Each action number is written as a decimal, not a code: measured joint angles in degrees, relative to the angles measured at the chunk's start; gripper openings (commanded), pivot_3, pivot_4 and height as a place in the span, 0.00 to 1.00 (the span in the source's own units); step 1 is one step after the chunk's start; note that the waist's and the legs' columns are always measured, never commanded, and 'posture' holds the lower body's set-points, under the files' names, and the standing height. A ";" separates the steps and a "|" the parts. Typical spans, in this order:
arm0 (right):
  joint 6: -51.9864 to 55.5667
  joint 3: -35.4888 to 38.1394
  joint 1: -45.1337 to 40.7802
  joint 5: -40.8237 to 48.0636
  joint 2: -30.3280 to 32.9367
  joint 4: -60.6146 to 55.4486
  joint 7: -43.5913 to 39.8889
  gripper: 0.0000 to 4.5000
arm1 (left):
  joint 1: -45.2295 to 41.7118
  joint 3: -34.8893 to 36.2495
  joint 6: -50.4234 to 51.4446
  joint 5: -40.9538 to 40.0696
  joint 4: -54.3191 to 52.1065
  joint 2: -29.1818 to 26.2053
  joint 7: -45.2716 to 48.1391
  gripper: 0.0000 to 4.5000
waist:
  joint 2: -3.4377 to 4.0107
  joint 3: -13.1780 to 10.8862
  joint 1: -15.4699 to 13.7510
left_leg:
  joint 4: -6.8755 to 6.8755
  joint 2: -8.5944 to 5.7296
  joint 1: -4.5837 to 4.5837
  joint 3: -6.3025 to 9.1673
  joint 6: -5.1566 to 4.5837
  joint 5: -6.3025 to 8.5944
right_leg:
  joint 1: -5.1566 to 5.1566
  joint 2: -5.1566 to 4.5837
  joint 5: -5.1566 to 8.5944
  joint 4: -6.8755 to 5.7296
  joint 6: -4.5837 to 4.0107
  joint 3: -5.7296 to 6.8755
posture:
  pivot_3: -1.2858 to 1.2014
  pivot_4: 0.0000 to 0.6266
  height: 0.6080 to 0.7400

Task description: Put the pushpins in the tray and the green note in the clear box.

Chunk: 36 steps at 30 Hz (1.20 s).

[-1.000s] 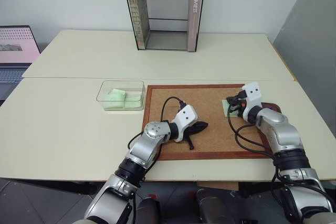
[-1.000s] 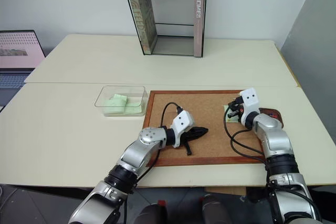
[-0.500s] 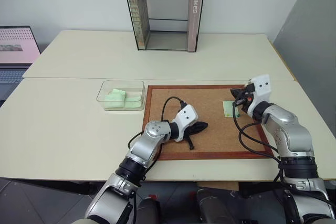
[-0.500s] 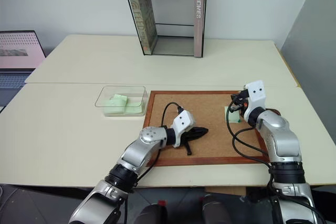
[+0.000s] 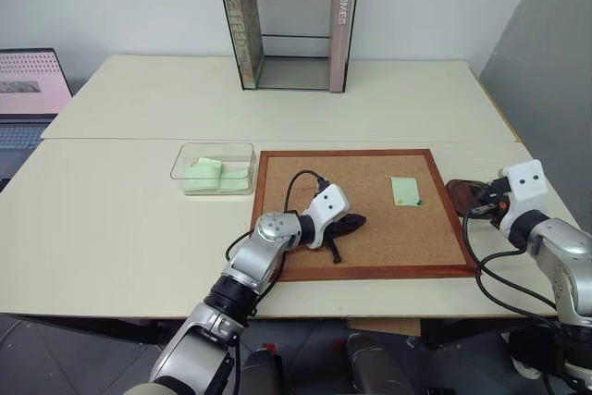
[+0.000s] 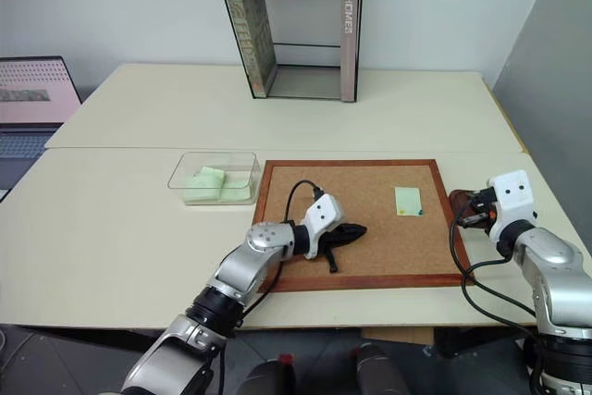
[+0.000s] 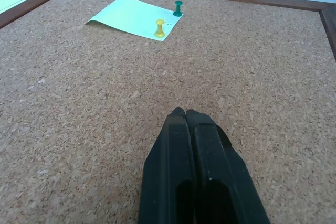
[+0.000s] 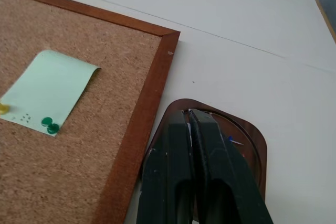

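My right gripper [image 8: 188,113] hung over the tray [image 8: 254,149], which sat on the table just beside the right edge of the corkboard [image 5: 370,228]. Its fingers were pressed together. I could not tell whether anything tiny was pinched between the tips. A small blue speck lay in the tray near them.

My left gripper [image 7: 182,113] rested low on the cork near the middle of the board, fingers shut on nothing.

The green note [image 5: 404,191] lay flat on the right part of the board, near the tray. Both pins stood in it along one short edge, the green pin [image 7: 178,8] at a corner and the yellow pin [image 7: 159,28] near the other. The clear box [image 5: 213,144] stood off the left edge of the board with crumpled green papers [image 5: 203,173] inside, well apart from the note.

As I judged it, neither pin was done, and the job at hand was to fetch one with the right gripper. To do it well, I would need to:

- open my fingers only a little before coming down;
- straddle one head alone;
- close on the head, not on the paper;
- pull straight out along the shaft, because a slanted pull could tear the note or flick the pin away;
- open low inside the tray so the pin does not bounce out.

The note should wait until both pins are out.
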<state>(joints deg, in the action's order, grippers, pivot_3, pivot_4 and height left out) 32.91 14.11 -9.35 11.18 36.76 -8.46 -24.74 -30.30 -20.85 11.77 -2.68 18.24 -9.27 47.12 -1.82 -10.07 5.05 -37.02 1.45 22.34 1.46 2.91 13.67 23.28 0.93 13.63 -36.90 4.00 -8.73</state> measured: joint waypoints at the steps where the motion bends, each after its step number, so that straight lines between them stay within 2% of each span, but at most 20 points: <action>1: -0.45 -0.34 -0.01 -0.95 0.21 0.82 0.07 0.01 | -0.13 0.00 -0.04 0.00 0.20 0.10 0.03 0.00 | 0.00 0.00 -0.01 | 0.00 0.00 0.00 0.00 0.00 0.00 | 0.00 0.00 0.00 0.00 0.00 -0.01 | 0.52 0.24 1.00; 5: -2.22 -2.49 -0.18 -3.43 0.35 4.69 0.12 0.01 | -0.22 -0.02 -0.43 0.01 0.39 0.43 0.23 0.00 | 0.01 0.01 -0.10 | 0.03 -0.01 0.02 0.01 0.00 0.00 | 0.00 0.00 0.00 -0.01 0.00 0.00 | 0.52 0.24 1.00; 15: -4.45 -4.34 -3.35 -6.50 0.35 9.99 0.60 0.45 | -0.10 -0.01 -0.95 0.13 0.43 0.21 0.36 0.00 | 0.01 0.01 -0.11 | 0.04 -0.02 0.04 0.03 0.00 0.00 | 0.01 0.00 0.00 -0.01 0.00 0.00 | 0.52 0.24 1.00; 20: -4.45 -3.59 -3.78 -5.77 -0.08 9.69 1.16 0.71 | -0.15 -0.01 -1.06 0.13 0.55 0.24 0.34 0.00 | 0.01 0.01 -0.14 | 0.04 -0.02 0.04 0.03 0.00 0.00 | 0.01 0.00 0.00 -0.01 0.00 0.00 | 0.52 0.24 1.00; 29: 2.27 5.85 -2.91 5.51 -5.98 -3.51 1.80 0.71 | -0.22 -0.02 -1.31 0.21 0.60 0.11 0.46 0.00 | 0.00 0.00 -0.13 | 0.05 -0.01 0.07 0.06 0.00 0.00 | 0.01 0.00 0.00 0.02 0.00 0.02 | 0.52 0.24 1.00; 36: 4.13 3.48 2.04 7.90 -8.54 -8.20 1.48 0.71 | -0.38 -0.02 -1.83 0.48 0.87 0.04 0.85 0.00 | 0.01 0.01 -0.11 | 0.07 -0.01 0.09 0.06 0.01 0.00 | 0.05 -0.01 0.01 0.04 -0.01 0.01 | 0.52 0.24 1.00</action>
<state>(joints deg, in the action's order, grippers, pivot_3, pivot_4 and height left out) 37.04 17.59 -7.31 19.08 28.21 -16.65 -23.26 -30.68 -20.88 9.94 -2.20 19.11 -9.23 47.97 -1.81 -10.06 4.94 -36.95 1.45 22.43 1.52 2.92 13.68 23.32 0.92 13.64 -36.86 4.00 -8.72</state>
